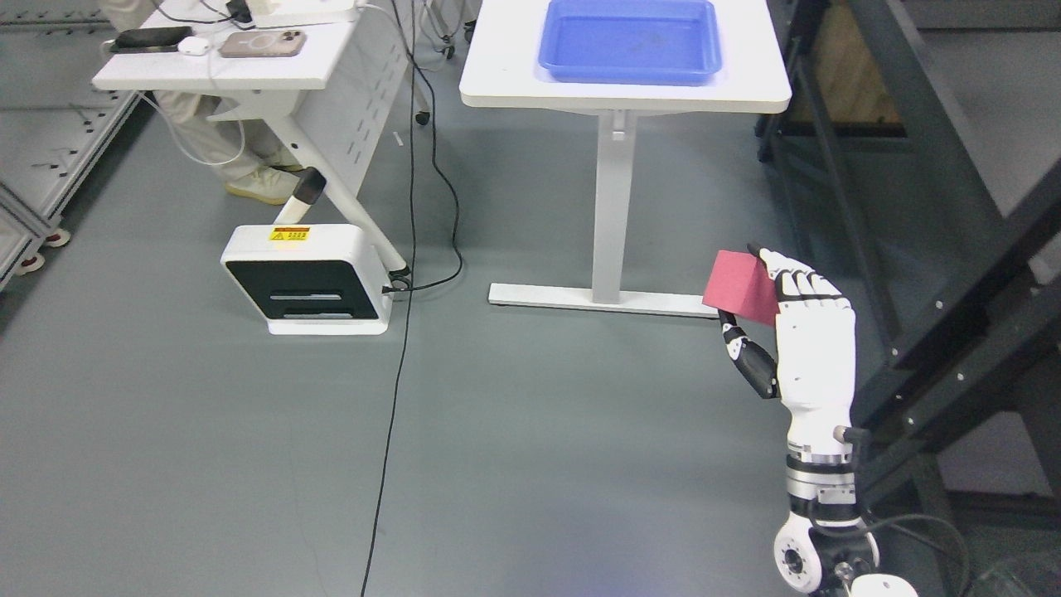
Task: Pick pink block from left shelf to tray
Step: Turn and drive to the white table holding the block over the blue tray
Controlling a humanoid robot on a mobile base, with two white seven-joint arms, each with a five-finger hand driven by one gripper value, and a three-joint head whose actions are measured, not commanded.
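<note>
You're looking at a grey workshop floor (530,464), with a dark metal rack (953,332) running down the right side and two white tables at the far end. The far table (746,83) in the middle carries the blue tray (627,41), empty as far as I can see. The left table (249,75) has phones and cables on it (a person's legs show behind it), and a white box unit (307,290) sits on the floor below.

The right hand (808,332) is the only one in view, raised with its fingers and thumb clamped on the pink block (740,286), which sticks out to the hand's left. So the block is off the shelf and in the air. The tray lies well beyond and a bit left of it.

Writing: a yellow warning sticker (290,235) on the box, too small to read.
</note>
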